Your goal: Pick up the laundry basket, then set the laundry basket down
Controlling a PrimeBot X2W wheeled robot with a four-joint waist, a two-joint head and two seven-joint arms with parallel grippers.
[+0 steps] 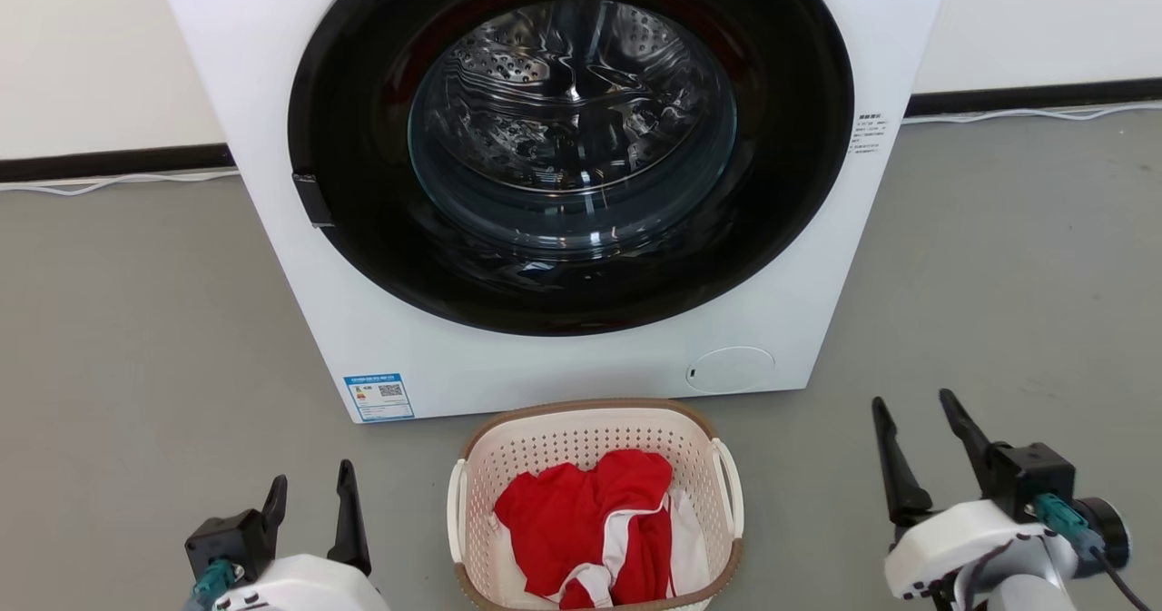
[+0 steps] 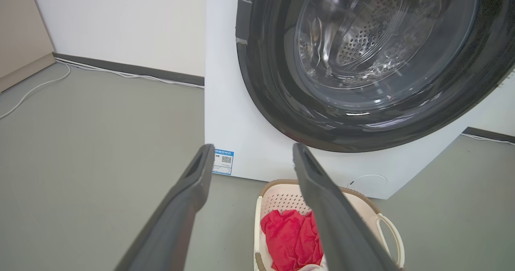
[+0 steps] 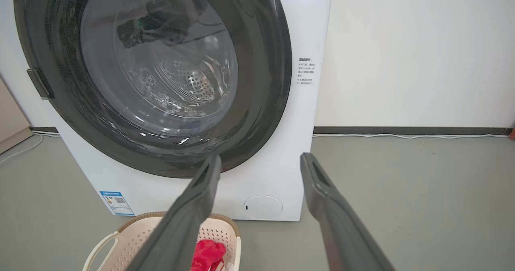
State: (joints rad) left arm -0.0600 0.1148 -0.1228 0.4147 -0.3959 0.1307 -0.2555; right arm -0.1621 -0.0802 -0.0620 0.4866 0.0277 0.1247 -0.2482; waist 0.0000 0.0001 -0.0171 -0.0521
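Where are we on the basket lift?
Done: nothing yet. The basket sits on the floor before the washer, red clothes inside.
In hand: nothing. The left gripper and right gripper are open either side, clear of its handles.
To do: grasp, lift, set down.

The laundry basket [image 1: 545, 443] stands on the floor [image 1: 136, 339] before the washing machine [image 1: 254, 93], clothes [image 1: 572, 511] inside.

Grey floor [image 1: 136, 320], white wall [image 1: 91, 48]
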